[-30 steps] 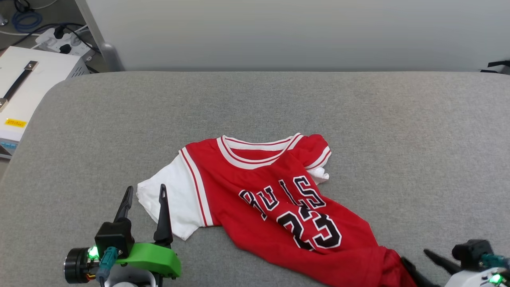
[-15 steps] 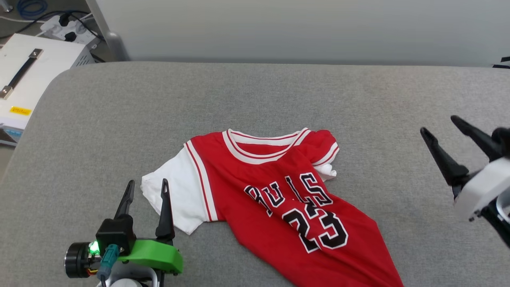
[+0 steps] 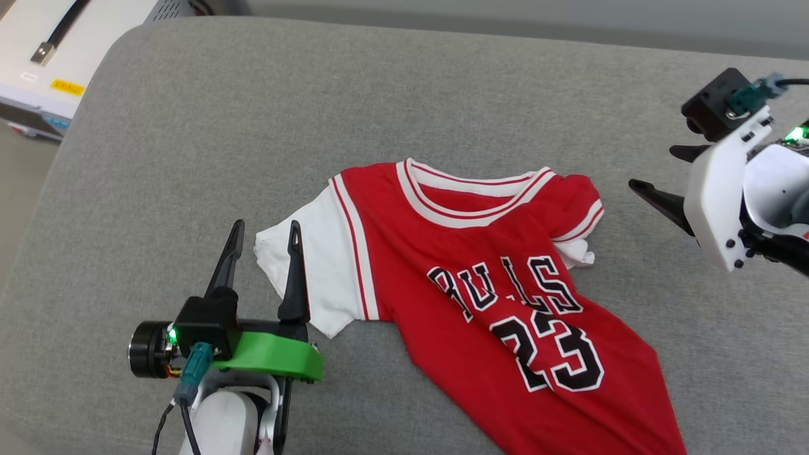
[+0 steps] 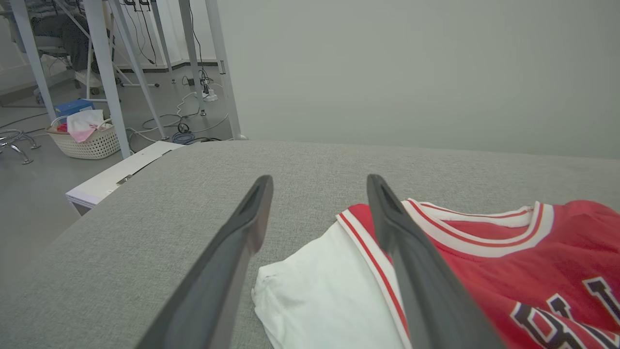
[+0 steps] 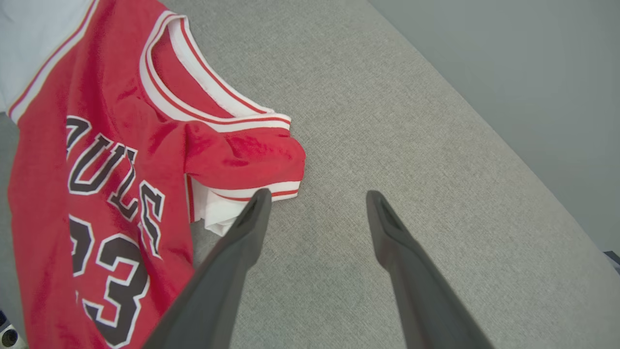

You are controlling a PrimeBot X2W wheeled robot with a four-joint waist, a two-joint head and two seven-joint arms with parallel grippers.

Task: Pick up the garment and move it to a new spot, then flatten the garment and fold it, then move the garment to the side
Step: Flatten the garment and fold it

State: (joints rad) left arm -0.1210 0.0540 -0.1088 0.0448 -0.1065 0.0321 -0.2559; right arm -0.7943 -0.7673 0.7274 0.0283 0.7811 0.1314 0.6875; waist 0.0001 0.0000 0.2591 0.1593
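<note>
A: Nearest entry, 7 o'clock?
B: Left gripper [image 3: 267,224], jaws wide, empty, over the white sleeve [image 3: 310,265]; likely poised to pinch it.
A: Centre?
B: The garment [image 3: 480,253], front up and rumpled on the grey cushion [image 3: 189,114].
A: 2 o'clock?
B: Right gripper [image 3: 652,167], jaws wide, empty, pointing at the bunched sleeve [image 3: 572,208], presumably to flatten it.

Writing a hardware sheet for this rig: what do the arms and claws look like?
Both claws have two long, dark, tapering fingers. The left claw is mounted on a black block with a bright green bracket, a green light and a teal-plugged cable; its forearm is white. The right claw has a white shell, a black housing, a teal plug and a green light.
</note>
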